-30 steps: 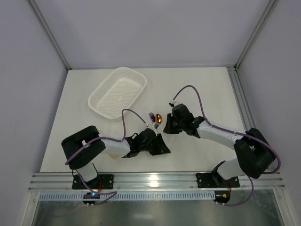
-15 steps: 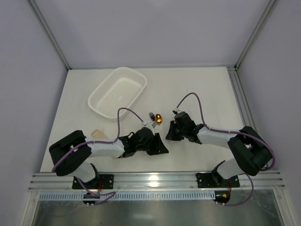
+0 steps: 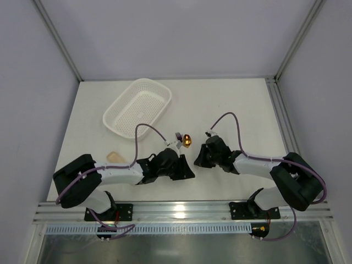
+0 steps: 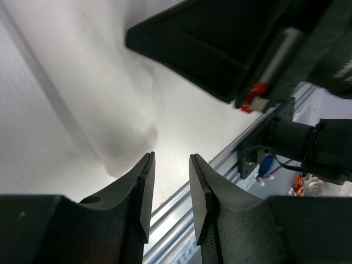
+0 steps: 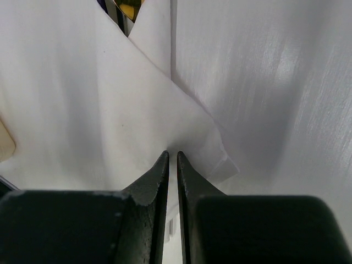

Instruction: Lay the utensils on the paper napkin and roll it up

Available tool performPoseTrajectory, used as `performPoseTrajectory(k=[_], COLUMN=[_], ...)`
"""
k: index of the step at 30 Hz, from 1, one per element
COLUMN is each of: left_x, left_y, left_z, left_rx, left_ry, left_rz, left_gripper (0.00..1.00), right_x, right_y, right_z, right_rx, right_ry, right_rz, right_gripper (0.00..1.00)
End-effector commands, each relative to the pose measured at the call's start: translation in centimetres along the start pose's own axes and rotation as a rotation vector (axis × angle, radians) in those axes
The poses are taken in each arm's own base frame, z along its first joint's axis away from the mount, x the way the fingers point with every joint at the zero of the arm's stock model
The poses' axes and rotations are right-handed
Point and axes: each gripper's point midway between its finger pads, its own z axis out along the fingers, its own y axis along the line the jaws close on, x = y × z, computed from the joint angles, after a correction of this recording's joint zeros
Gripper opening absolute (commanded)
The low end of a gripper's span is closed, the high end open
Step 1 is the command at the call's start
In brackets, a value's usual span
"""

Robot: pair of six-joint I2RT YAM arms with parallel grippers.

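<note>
The paper napkin (image 5: 104, 110) lies folded over the utensils on the table. Only the gold spoon bowl (image 3: 187, 140) and the dark fork tip (image 3: 177, 135) stick out at its far end. Both also show at the top edge of the right wrist view, the gold bowl (image 5: 127, 7) beside the fork (image 5: 103, 4). The grey-silver spoon is hidden. My right gripper (image 5: 171, 156) is nearly closed, pinching a raised fold of the napkin; in the top view it (image 3: 197, 157) sits right of the bundle. My left gripper (image 4: 171, 159) is open and empty, low at the bundle's near side (image 3: 186, 168).
A white perforated basket (image 3: 137, 107) stands at the back left. A flat beige slab (image 3: 114, 157) lies behind the left arm. The metal rail (image 3: 181, 210) runs along the table's front edge, close in front of the left gripper.
My right gripper has moved toward the front edge with the napkin fold. The left arm's elbow has swung left while its gripper stayed by the bundle. The gold spoon bowl has hardly moved.
</note>
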Motion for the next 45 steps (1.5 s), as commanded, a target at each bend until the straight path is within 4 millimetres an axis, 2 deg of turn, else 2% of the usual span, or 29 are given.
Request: performPoseTrajectory(k=[1, 6, 14, 19, 20, 22, 26, 34, 41, 45], left_x=[0.8, 2.0, 2.4, 0.9, 0.0, -1.3, -2.4, -1.7, -0.3, 0.6], left_y=[0.7, 2.5, 3.1, 1.3, 0.2, -0.3, -1.6, 0.2, 2.3, 3.2], left_z=[0.3, 1.0, 0.9, -0.6, -1.2, -1.7, -1.0, 2.3, 3.4, 3.4], left_rx=[0.021, 0.011, 0.004, 0.012, 0.03, -0.008, -0.02, -0.083, -0.116, -0.116], left_ry=[0.007, 0.023, 0.032, -0.007, -0.037, -0.068, -0.073, -0.039, -0.008, 0.006], left_rz=[0.006, -0.02, -0.027, 0.003, 0.01, 0.033, 0.06, 0.038, 0.017, -0.005], left_gripper=[0.35, 0.35, 0.36, 0.37, 0.37, 0.37, 0.36, 0.32, 0.31, 0.31], right_x=[2.8, 2.7, 2.9, 2.9, 2.9, 2.9, 3.0, 3.0, 3.0, 2.0], right_y=[-3.2, -3.1, -3.3, -3.2, -3.2, -3.2, -3.2, -3.2, -2.8, -2.3], right_z=[-0.2, -0.2, -0.2, -0.3, -0.3, -0.4, -0.5, -0.6, -0.8, -1.9], right_rx=[0.113, 0.101, 0.11, 0.103, 0.101, 0.098, 0.095, 0.089, 0.084, 0.098], right_ry=[0.071, 0.055, 0.06, 0.06, 0.057, 0.056, 0.055, 0.052, 0.059, 0.067], right_rz=[0.006, 0.009, 0.011, 0.011, 0.012, 0.011, 0.02, 0.016, 0.021, -0.022], right_gripper=[0.13, 0.13, 0.13, 0.13, 0.13, 0.13, 0.13, 0.13, 0.13, 0.17])
